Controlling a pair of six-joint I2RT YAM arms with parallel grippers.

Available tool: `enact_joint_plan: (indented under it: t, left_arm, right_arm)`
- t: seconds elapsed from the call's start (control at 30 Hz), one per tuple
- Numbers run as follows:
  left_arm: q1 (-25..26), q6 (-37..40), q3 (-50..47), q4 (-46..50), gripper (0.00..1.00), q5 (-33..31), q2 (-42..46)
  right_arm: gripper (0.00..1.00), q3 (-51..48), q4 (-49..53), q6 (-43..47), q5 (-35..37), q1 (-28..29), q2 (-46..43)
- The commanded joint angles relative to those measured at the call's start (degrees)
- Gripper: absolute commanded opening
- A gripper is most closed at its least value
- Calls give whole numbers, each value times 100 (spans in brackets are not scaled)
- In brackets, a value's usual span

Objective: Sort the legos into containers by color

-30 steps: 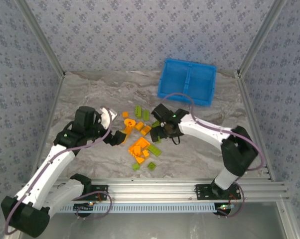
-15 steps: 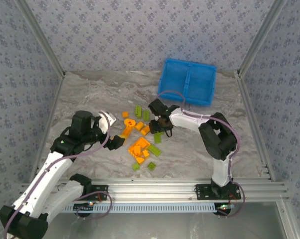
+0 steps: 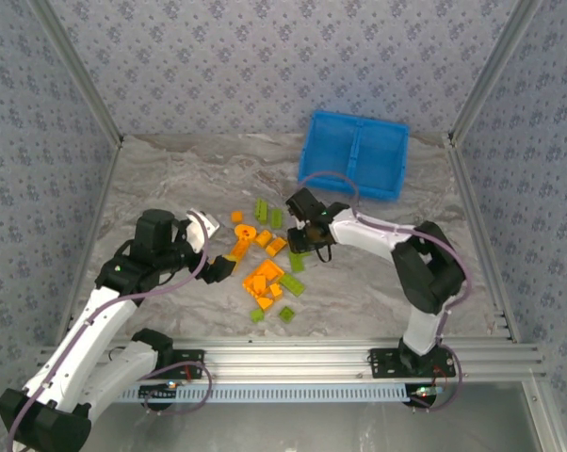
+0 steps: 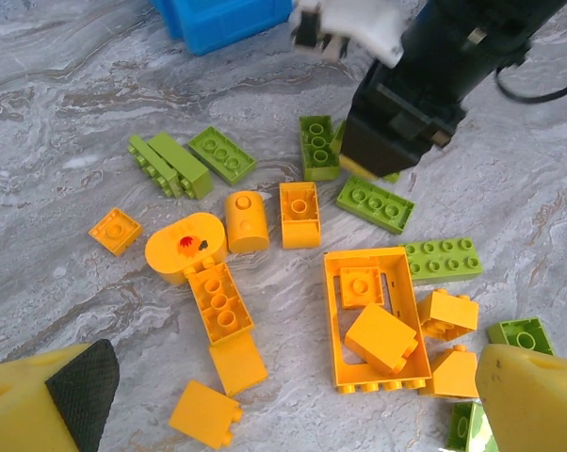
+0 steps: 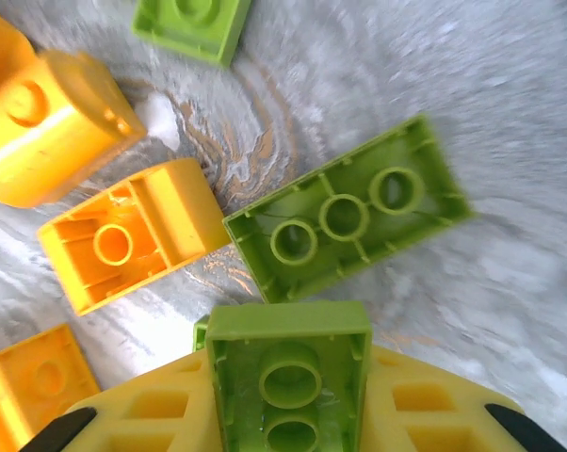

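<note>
Right jaws narrower, lime brick (image 5: 288,377) between (underside showing)

Small orange and lime plastic bricks (image 3: 265,268) lay before and left of the blue rectangular plastic bin (image 3: 354,155), one lime brick (image 5: 288,363) within the right gripper (image 5: 288,428).

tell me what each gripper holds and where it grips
The right gripper pinches a lime green brick by its two opposite side walls, hollow underside toward the wrist camera. The left gripper is open and holds nothing.

Bare table (image 3: 170,169) left of the legos (image 3: 269,268); blue bin (image 3: 382,191) at the back, just right of centre.
</note>
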State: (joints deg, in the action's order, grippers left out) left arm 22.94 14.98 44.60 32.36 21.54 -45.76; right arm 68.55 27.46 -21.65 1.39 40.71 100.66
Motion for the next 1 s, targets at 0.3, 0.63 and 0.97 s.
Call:
enact_joint_plan:
  t: [0.3,0.63,0.97]
  left_arm:
    - [18,-302,-3,-480,99,326,319]
    - [26,-599,-273,-873,99,-88,379]
    - [368,-2271,-92,-649,99,-683,336]
  right_arm:
    - [32,926,188,-415,1757,-1982,-828]
    - [34,3764,1096,-335,1478,-3255,1983]
    - [57,4320,1235,-258,1193,-3545,2432]
